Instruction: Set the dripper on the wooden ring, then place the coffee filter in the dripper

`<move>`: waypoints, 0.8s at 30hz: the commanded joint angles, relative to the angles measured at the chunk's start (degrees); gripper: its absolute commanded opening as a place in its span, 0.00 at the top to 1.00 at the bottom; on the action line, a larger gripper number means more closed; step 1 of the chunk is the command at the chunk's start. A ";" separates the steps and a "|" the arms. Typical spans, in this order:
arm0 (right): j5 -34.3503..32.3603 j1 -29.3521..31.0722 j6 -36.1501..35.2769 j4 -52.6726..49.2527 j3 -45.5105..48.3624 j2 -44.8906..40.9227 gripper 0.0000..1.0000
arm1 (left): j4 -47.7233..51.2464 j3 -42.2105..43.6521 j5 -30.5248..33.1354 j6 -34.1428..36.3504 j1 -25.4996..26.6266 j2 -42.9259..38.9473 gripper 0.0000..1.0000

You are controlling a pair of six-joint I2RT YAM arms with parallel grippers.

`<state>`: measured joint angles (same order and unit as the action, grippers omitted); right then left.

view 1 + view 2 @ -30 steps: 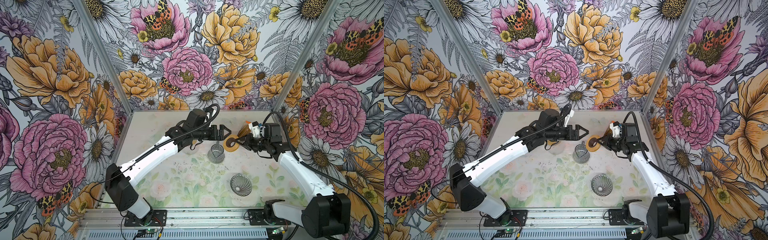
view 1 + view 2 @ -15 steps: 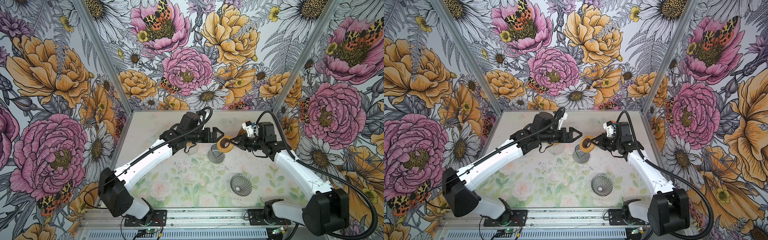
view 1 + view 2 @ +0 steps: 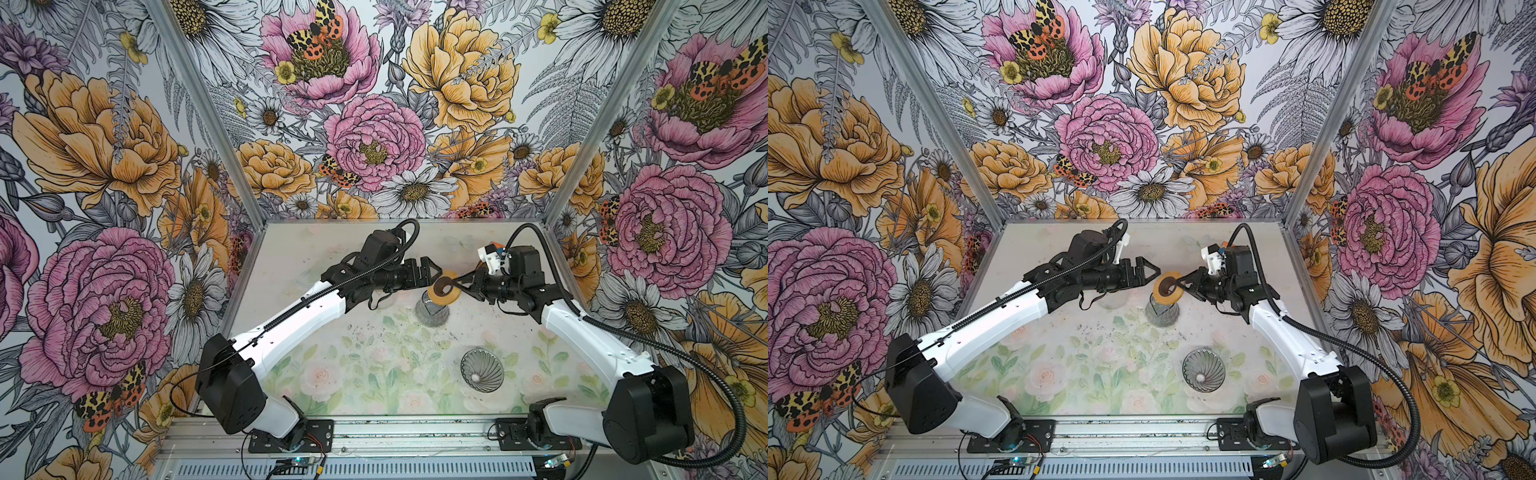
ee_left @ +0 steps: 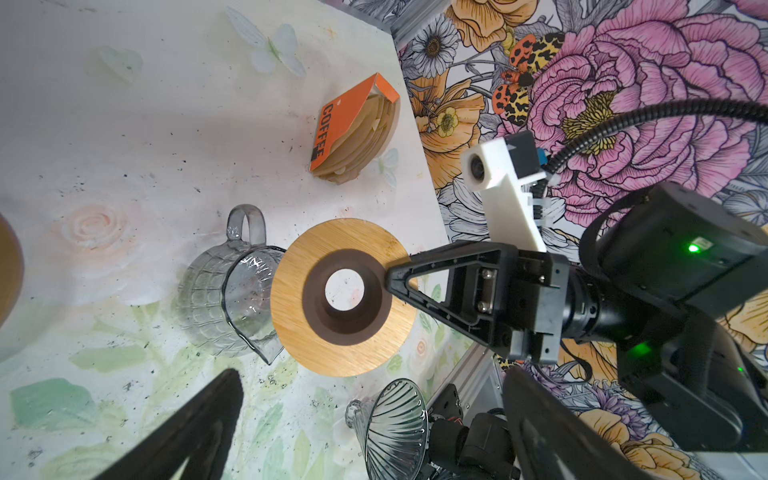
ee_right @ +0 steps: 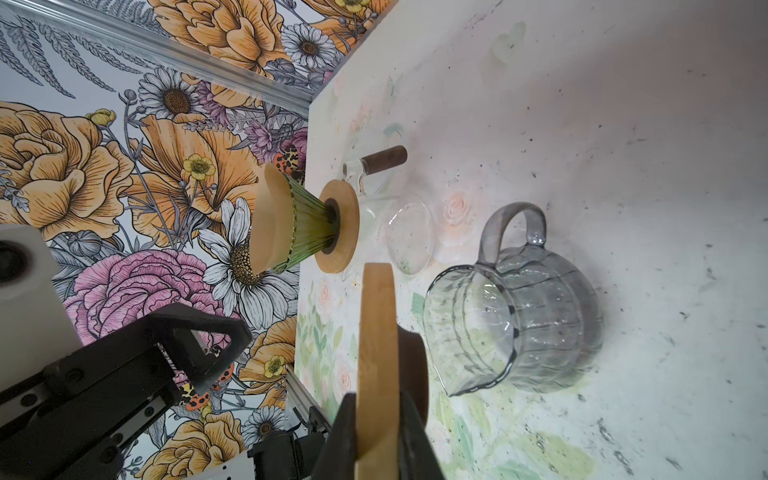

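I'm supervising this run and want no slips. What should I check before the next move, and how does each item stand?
1. Right end effector grips wooden ring: ok, shut on its rim.
2. Left end effector free: ok, open, empty.
3. Ring centred over glass pitcher: cannot tell.
4. Glass dripper upright, unobstructed: ok.
5. Filter in dripper: not ok, filters sit in the orange box.
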<state>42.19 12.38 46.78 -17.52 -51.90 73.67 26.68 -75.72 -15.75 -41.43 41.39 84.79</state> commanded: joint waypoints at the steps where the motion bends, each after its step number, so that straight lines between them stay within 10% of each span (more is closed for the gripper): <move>1: 1.73 0.78 1.28 4.08 0.38 0.58 0.94 | -1.04 1.19 3.04 -3.33 -0.06 1.50 0.01; 24: 5.80 0.74 1.24 6.58 1.16 5.33 0.95 | -0.93 -2.45 2.43 -0.24 -0.86 6.82 0.01</move>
<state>45.32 12.84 48.80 -13.37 -50.30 78.63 26.65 -76.93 -12.53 -44.14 41.47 91.68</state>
